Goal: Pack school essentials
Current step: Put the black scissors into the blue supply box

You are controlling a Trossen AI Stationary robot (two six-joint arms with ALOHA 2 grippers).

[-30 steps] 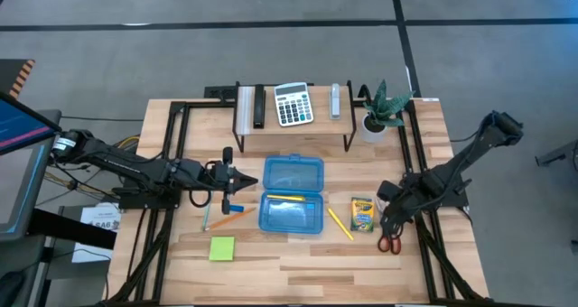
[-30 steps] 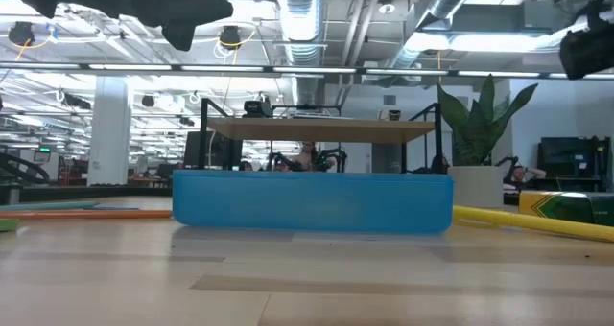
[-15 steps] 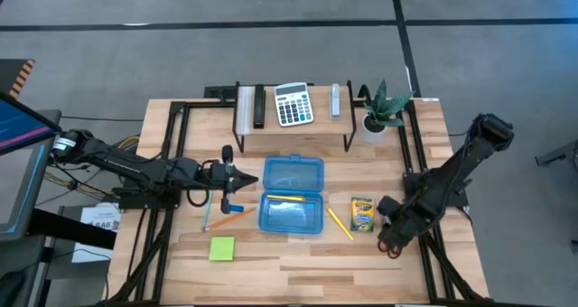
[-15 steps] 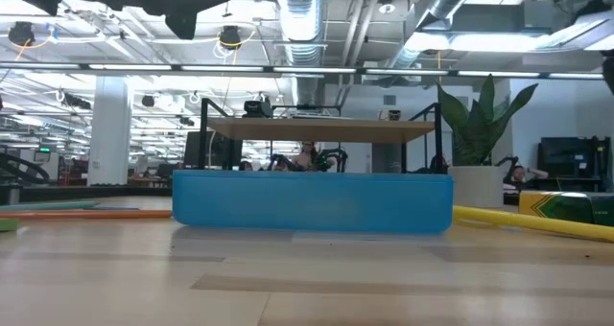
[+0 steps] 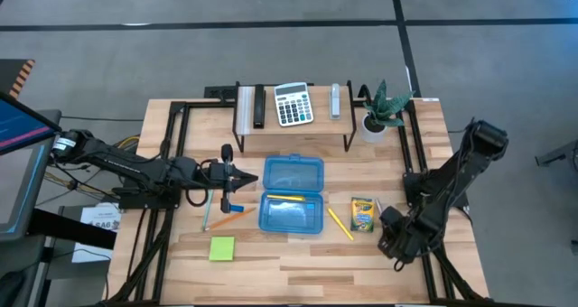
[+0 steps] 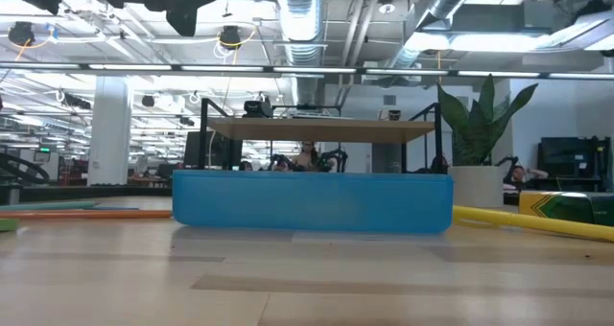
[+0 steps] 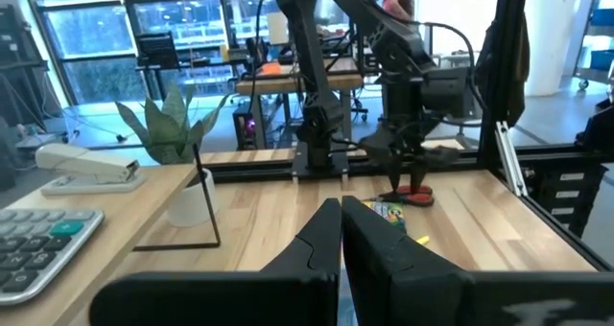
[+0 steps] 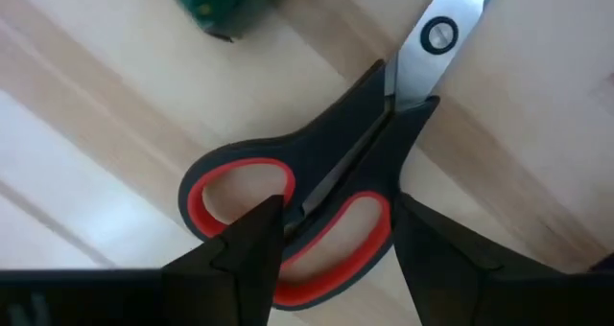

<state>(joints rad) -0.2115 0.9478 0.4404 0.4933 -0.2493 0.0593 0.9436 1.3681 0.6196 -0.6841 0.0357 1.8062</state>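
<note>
Right of the blue case (image 5: 292, 194), your right end effector (image 8: 331, 232) hangs half-open straddling the scissors (image 8: 326, 192), gripping nothing. Scissors lie flat on the surface; off-centre closing could skid them. Left end effector (image 5: 228, 174): shut, empty.

Case (image 5: 292, 193) sits mid-table, lid open toward the far side, one pencil (image 5: 285, 198) lying in its near half. Left of it, the eraser (image 5: 235, 207) and two more pencils (image 5: 226, 218); nearer and further left, the notepad (image 5: 222, 248). Right of the case lies another pencil (image 5: 340, 223), then the crayon box (image 5: 362, 214). Scissors (image 8: 336, 192) lie right of that, under the right gripper (image 5: 395, 244). Left gripper (image 5: 228, 182) hangs just left of the case. Far side: a shelf (image 5: 293, 125) carrying calculator (image 5: 293, 104) and stapler (image 5: 335, 100), plant (image 5: 383, 107) at its right end.
</note>
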